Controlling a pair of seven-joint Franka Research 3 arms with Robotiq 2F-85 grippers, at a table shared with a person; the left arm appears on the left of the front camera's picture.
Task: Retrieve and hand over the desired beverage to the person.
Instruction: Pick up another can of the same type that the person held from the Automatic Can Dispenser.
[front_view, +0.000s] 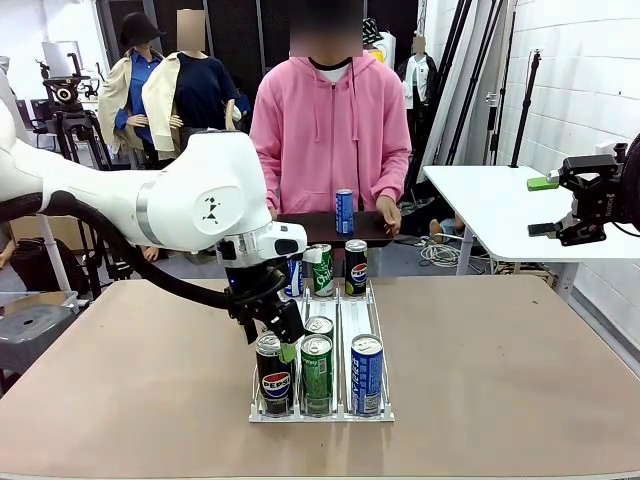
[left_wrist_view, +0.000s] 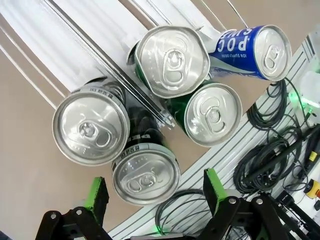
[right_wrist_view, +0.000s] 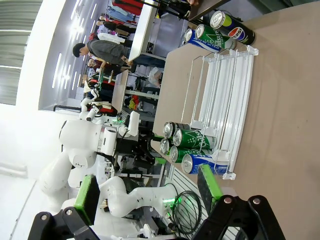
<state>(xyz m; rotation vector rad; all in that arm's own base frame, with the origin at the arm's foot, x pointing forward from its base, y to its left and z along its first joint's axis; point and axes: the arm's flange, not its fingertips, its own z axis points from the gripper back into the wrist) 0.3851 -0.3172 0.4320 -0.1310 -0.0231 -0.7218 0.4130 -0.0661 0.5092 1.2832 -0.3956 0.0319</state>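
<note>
Two robot claws are wide open, and both hold nothing. On the left, the left claw (front_view: 277, 338) points down just over the black Pepsi can (front_view: 273, 378) at the front left of the clear rack (front_view: 345, 300) on the brown table (front_view: 500, 380). Seen from the left wrist, its green pads (left_wrist_view: 97, 192) stand far apart with the top of that can between them, and I cannot tell if a pad touches it. Next to the black can in the front row stand a green can (front_view: 317, 375) and then a bright blue can (front_view: 366, 376). A second green can (front_view: 320, 326) sits just behind the first. At the far end of the rack stand three back cans (front_view: 321, 270): one blue, one green and one black. Behind the rack the person (front_view: 330, 130) in a pink hoodie holds a dark tray (front_view: 305, 228) with a lone blue can (front_view: 344, 211) standing up on it. Far to the right, the right claw (front_view: 545, 207) hangs by the white side table (front_view: 480, 200), well apart from the rack and the drinks
</note>
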